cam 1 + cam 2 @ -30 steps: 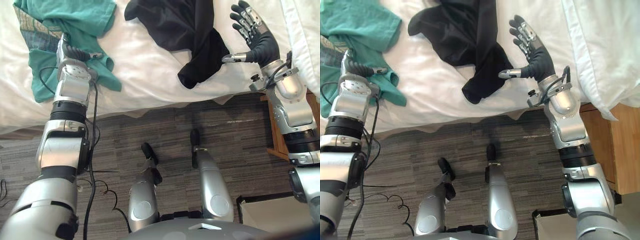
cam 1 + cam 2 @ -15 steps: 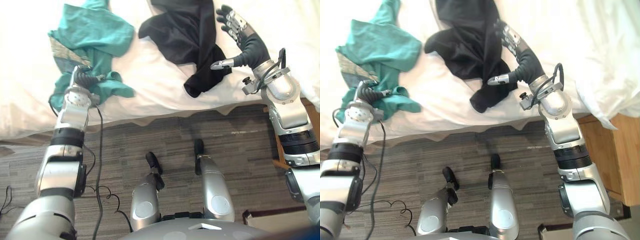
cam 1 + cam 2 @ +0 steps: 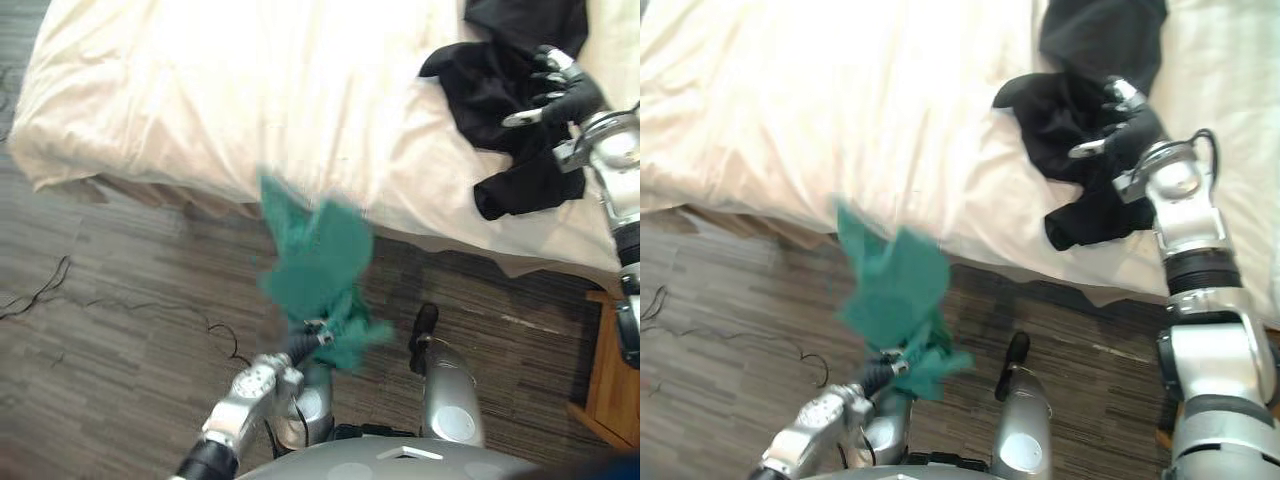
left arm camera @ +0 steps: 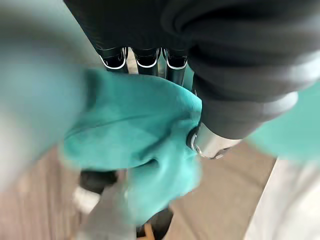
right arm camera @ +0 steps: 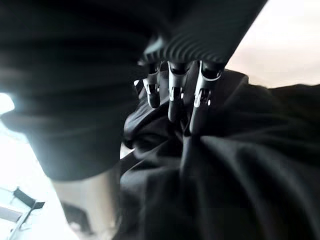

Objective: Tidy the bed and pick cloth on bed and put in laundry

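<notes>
Closest in, my left hand hangs low over the streaked grey-brown floor. Its fingers and thumb pinch a soft teal cloth. The wrist view shows it bunched against my palm, and the eye views show the rest flaring up, ragged, clear of the bed. Farther out, on the wrinkled cream sheet, my right hand arches over a crumpled black cloth. Its fingers are loosely bent, tips in the folds, thumb apart.
</notes>
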Available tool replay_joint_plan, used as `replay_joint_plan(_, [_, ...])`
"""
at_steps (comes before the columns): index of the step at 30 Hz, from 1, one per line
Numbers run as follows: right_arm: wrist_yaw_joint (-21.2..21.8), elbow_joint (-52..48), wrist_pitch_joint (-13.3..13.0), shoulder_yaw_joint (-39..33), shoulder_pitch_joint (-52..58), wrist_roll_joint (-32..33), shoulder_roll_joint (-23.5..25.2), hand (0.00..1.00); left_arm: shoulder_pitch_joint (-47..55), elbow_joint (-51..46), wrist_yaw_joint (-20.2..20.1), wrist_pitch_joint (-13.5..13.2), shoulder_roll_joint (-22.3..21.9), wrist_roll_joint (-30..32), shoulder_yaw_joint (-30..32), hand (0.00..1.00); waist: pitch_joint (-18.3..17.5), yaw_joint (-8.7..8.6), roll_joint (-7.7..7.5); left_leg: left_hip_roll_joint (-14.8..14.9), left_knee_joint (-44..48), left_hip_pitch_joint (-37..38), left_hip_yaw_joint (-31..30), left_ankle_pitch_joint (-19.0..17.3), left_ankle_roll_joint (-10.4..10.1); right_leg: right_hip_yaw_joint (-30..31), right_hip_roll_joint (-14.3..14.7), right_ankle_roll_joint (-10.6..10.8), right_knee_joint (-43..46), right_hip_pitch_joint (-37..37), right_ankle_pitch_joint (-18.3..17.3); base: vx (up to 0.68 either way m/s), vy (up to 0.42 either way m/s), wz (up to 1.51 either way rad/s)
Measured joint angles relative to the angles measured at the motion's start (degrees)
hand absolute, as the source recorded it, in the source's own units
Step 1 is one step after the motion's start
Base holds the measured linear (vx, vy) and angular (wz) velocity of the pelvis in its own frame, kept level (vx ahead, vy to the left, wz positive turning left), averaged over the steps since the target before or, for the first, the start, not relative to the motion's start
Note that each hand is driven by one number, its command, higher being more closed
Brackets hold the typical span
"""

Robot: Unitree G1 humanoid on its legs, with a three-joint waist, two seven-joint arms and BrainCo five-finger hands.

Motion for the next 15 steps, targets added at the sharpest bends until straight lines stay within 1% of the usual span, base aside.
replay_joint_plan(1, [-0.14,1.30,-0.52,0.78,-1.26,-1.80,-0.95,0.00,-0.10,-0.34,-0.58,-0.65,-0.24,0.06,-0.33,1.00,0.06,-0.04,0.72,-0.21,-0.83,-0.50,0.09,0.67,0.14,0.03,-0.05,0.08,-0.40,-0.75,0.57,-0.06,0.042,-0.02])
replay_joint_plan(3, [-0.34,3.93,-1.03,2.05,-3.22,-4.59,-2.24,0.00,-0.11,-0.35,-1.06,-1.10,-0.30,0.14,-1.26,1.00,0.23,0.01,1.34,-0.51,-2.69,-0.88,0.34,2.00,0.31,0.09,-0.06,0.05,-1.10,-1.94,1.44,-0.03,0.024,-0.07])
replay_joint_plan(4, [-0.78,5.84,-1.15,3.08,-4.57,-6.38,-3.20,0.00,-0.12,-0.31,-1.17,-1.26,-0.20,0.51,-1.90,1.00,0.49,0.27,1.96,-0.61,-4.00,-0.96,0.42,2.86,0.38,0.10,-0.05,0.07,-1.68,-2.35,1.99,-0.02,0.023,-0.06])
replay_joint_plan(6, [-1.06,7.53,-2.09,4.02,-7.20,-9.81,-4.22,0.00,-0.13,-0.01,-1.17,-2.27,-0.22,0.55,-3.26,1.00,0.55,0.61,2.26,-0.71,-5.80,-1.02,0.91,3.97,0.36,0.18,0.22,-0.01,-2.74,-3.28,2.96,0.00,0.010,-0.14])
replay_joint_plan(7, [-1.09,8.23,-2.28,5.51,-9.10,-14.33,-5.01,0.00,-0.18,0.03,-1.17,-2.91,-0.24,0.52,-3.88,1.00,0.60,1.02,2.42,-0.61,-6.29,-1.43,1.63,4.34,0.40,0.38,0.40,-0.12,-3.25,-3.85,3.41,0.00,-0.002,-0.12])
replay_joint_plan(8, [-1.07,9.05,-2.27,6.59,-10.69,-17.96,-5.39,0.00,-0.18,0.15,-1.17,-3.48,-0.27,0.53,-4.83,1.00,0.77,1.07,2.79,-0.60,-7.25,-1.49,1.60,4.97,0.40,0.28,0.65,-0.11,-4.08,-3.85,3.92,0.00,0.000,0.00])
replay_joint_plan(9, [-1.04,9.16,-2.25,6.96,-11.14,-19.41,-5.52,0.00,-0.19,0.26,-1.17,-3.72,-0.27,0.53,-4.88,1.00,0.81,1.16,2.90,-0.60,-7.75,-1.50,1.60,5.23,0.38,0.16,0.73,-0.13,-4.54,-3.85,4.17,0.01,0.006,0.04])
replay_joint_plan(10, [-0.62,9.26,-2.06,7.89,-11.83,-21.53,-5.86,0.00,-0.18,0.84,-1.16,-4.54,-0.30,0.53,-5.33,1.00,0.86,1.31,3.00,-0.63,-8.38,-1.60,1.62,5.60,0.39,0.14,0.84,-0.11,-5.11,-3.98,4.50,0.00,0.000,0.00])
replay_joint_plan(13, [2.03,9.08,-0.91,8.91,-13.23,-22.05,-6.75,0.00,-0.51,2.33,-1.15,-5.87,-0.27,0.54,-6.07,1.00,0.85,1.38,3.03,-1.04,-9.76,-1.79,1.65,6.40,0.45,0.15,0.64,-0.02,-5.16,-4.89,4.68,0.00,0.000,0.00])
replay_joint_plan(15, [3.26,9.10,-0.44,8.89,-12.97,-21.95,-6.85,0.00,-0.53,2.32,-1.14,-6.21,-0.24,0.53,-6.04,1.00,0.81,1.37,3.10,-1.26,-9.77,-1.80,1.64,6.41,0.45,0.15,0.44,0.03,-5.16,-4.92,4.71,0.00,0.000,0.00])
